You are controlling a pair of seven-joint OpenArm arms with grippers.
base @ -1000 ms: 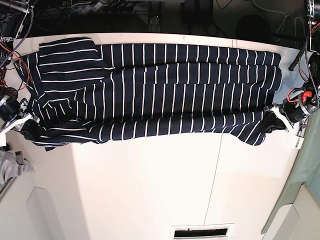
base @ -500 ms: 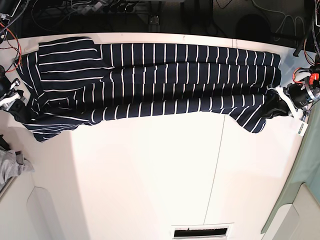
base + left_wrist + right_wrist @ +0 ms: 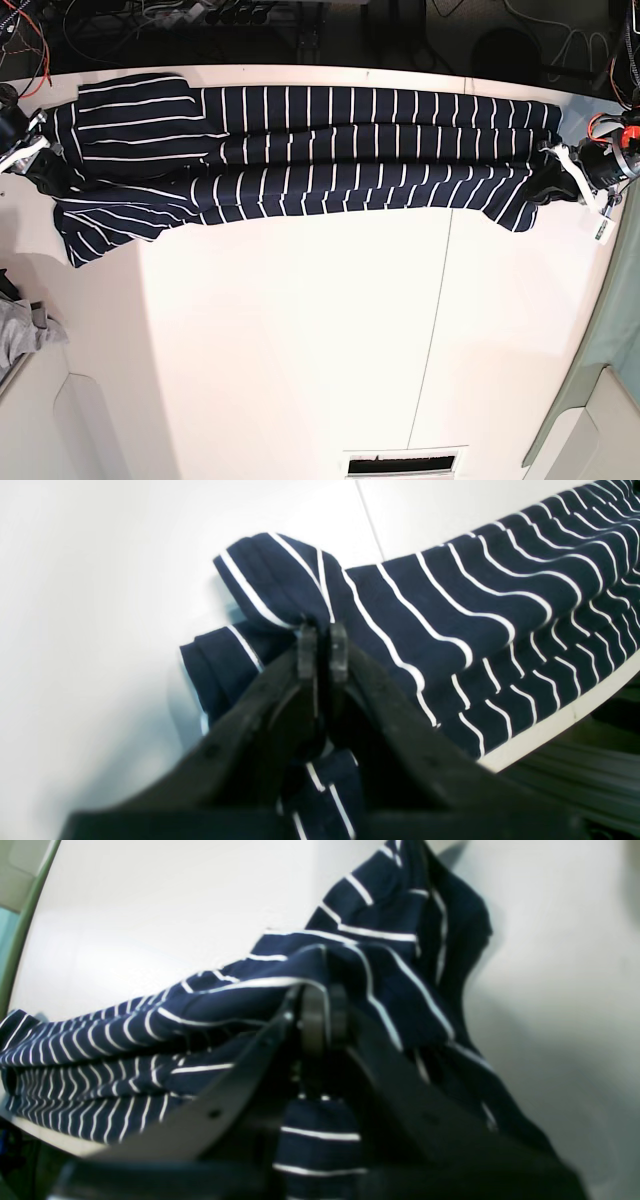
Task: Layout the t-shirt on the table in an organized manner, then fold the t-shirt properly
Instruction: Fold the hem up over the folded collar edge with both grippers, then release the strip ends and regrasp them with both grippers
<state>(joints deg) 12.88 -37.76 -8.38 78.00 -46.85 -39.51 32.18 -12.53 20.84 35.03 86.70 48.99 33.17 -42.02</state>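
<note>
The navy t-shirt (image 3: 300, 150) with white stripes lies stretched along the far edge of the white table (image 3: 300, 350), folded lengthwise into a narrow band. My left gripper (image 3: 560, 178) is shut on the shirt's right-end fabric, seen close in the left wrist view (image 3: 322, 645) with the t-shirt (image 3: 450, 630) bunched at the pads. My right gripper (image 3: 40, 160) is shut on the shirt's left end, where a sleeve part sags toward me. In the right wrist view the right gripper (image 3: 320, 1015) pinches a fold of the t-shirt (image 3: 150, 1040).
A small grey cloth (image 3: 20, 335) lies at the table's left edge. Cables and dark equipment (image 3: 200, 20) sit behind the far edge. A green-grey panel (image 3: 610, 340) borders the right side. A vent slot (image 3: 405, 463) is at the near edge.
Both grippers have carried the shirt's near edge away from me toward the far side. The band of shirt is now narrower.
</note>
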